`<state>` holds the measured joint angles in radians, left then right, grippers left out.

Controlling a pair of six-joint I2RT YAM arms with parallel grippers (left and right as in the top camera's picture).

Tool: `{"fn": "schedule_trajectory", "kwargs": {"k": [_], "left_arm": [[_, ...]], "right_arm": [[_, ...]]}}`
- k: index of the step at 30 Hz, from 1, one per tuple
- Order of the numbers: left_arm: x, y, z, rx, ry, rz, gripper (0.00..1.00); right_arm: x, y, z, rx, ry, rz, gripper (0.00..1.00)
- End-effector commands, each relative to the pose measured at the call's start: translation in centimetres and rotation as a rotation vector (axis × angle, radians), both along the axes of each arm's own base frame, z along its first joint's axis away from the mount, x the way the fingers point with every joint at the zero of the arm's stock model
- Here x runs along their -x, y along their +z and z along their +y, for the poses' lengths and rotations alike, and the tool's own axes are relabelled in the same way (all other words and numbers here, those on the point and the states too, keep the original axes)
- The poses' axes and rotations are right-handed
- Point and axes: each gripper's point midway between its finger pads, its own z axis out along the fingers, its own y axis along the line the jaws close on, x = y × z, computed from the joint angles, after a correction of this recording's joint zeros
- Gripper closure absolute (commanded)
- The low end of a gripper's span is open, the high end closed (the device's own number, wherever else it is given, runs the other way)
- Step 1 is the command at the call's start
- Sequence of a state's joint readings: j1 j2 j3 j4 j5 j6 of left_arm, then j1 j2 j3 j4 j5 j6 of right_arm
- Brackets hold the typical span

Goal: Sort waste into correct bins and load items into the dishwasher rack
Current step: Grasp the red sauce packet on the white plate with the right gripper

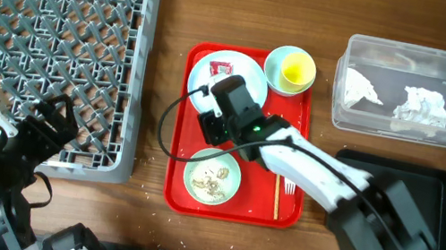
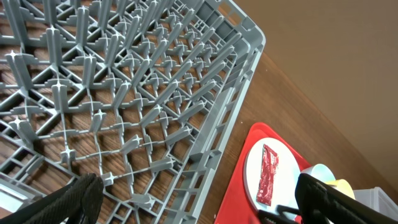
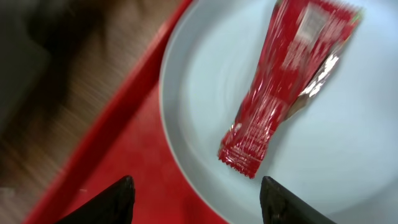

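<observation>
On round, glossy white plate (image 3: 348, 143): crinkled red foil wrapper (image 3: 283, 81), lying flat. Right gripper (image 3: 198, 194) hovers just above it, jaws wide apart, empty. Left gripper (image 2: 199, 200) over grey lattice rack (image 2: 143, 93) corner, likewise spread, empty. Plate sits on smooth red tray (image 3: 143, 162).

Brown wood-grain table (image 1: 179, 9). Directly on it: grey dishwasher rack (image 1: 58, 25) at the far left, red serving tray (image 1: 256, 199) at centre, clear tub (image 1: 417, 50) at upper right, and black tray (image 1: 415, 171) below the tub (partly hidden by the arm). Pale crumbs (image 1: 142, 187) dot the bare wood between rack and red serving tray.
</observation>
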<state>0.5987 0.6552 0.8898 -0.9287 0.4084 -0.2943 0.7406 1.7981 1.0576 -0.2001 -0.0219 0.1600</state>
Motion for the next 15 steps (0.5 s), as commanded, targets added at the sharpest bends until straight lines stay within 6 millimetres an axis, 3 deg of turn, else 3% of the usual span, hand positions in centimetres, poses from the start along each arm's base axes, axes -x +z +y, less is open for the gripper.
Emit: {"fn": "schedule_trajectory", "kwargs": {"k": [1, 3, 5, 8, 11, 15], "left_arm": [[0.0, 0.6, 0.1, -0.007, 0.008, -0.015, 0.0], [0.0, 0.6, 0.1, -0.007, 0.008, -0.015, 0.0], [0.0, 0.6, 0.1, -0.007, 0.008, -0.015, 0.0], [0.0, 0.6, 0.1, -0.007, 0.008, -0.015, 0.0], [0.0, 0.6, 0.1, -0.007, 0.009, -0.015, 0.0], [0.0, 0.6, 0.1, -0.007, 0.008, -0.015, 0.0]], "right_arm": [[-1.5, 7.1, 0.5, -0.161, -0.107, -0.095, 0.24], [-3.4, 8.6, -0.1, -0.191, -0.215, -0.176, 0.26], [-4.9, 8.0, -0.4, -0.186, -0.286, -0.217, 0.34], [-6.9, 3.3, -0.9, -0.137, -0.392, -0.218, 0.39], [-7.4, -0.7, -1.5, -0.098, -0.436, -0.179, 0.41], [-6.8, -3.0, -1.3, -0.071, -0.413, -0.133, 0.45]]}}
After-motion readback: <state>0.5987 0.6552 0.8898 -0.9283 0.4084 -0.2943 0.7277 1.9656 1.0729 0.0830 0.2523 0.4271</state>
